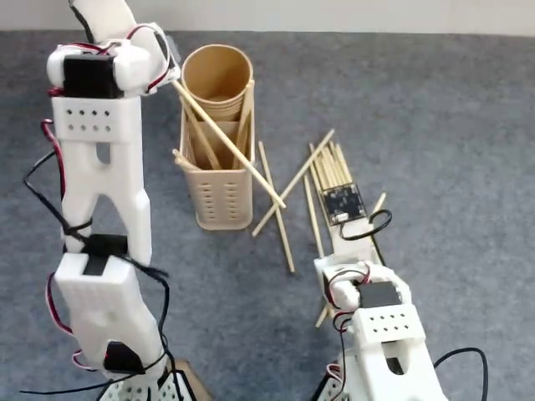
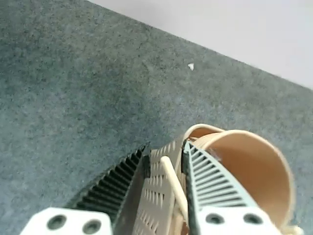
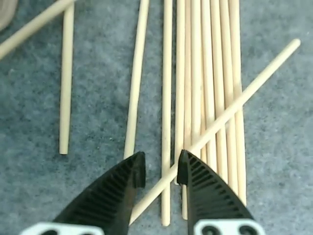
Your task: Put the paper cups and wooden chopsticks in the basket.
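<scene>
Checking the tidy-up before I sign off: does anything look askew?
One chopstick lies slantwise across the basket rim, one end jutting past the side instead of standing inside. More chopsticks lie loose on the carpet beside it.

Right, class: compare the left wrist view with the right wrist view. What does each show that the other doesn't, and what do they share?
Left wrist view alone: a paper cup, mouth open, standing in the basket, and a pale wall beyond the carpet. Right wrist view alone: a row of chopsticks lying side by side on the carpet, with one slanted chopstick crossing them. Shared: grey carpet, and an open gripper over wood. The left gripper is over a chopstick resting on the basket, the right gripper over the slanted one.
</scene>
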Controlling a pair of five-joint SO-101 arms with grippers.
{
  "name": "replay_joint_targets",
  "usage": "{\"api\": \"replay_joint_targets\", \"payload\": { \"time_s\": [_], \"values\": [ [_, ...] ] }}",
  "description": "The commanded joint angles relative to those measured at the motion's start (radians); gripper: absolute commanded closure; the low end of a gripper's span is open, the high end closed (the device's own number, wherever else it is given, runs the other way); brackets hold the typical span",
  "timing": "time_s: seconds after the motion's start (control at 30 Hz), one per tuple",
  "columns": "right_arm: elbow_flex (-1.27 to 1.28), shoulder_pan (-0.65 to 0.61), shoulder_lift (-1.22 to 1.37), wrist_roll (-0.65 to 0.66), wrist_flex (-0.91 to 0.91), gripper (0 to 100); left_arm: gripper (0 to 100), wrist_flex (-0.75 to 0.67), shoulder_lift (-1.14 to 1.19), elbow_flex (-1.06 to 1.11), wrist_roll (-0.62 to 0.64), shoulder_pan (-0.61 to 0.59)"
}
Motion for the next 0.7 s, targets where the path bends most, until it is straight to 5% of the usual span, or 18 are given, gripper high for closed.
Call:
{"api": "replay_joint_targets", "payload": {
  "time_s": [0.0, 0.57, 0.67],
  "values": [
    [-0.002, 0.008, -0.018, -0.011, -0.015, 87.8, 88, -0.017, 0.028, -0.007, 0.018, 0.004],
    [-0.002, 0.012, -0.018, -0.011, -0.016, 87.8, 99, -0.023, -0.025, -0.013, 0.008, -0.013],
    [-0.012, 0.054, -0.018, -0.012, -0.013, 87.8, 99, -0.021, -0.124, -0.013, -0.087, -0.039]
  ]
}}
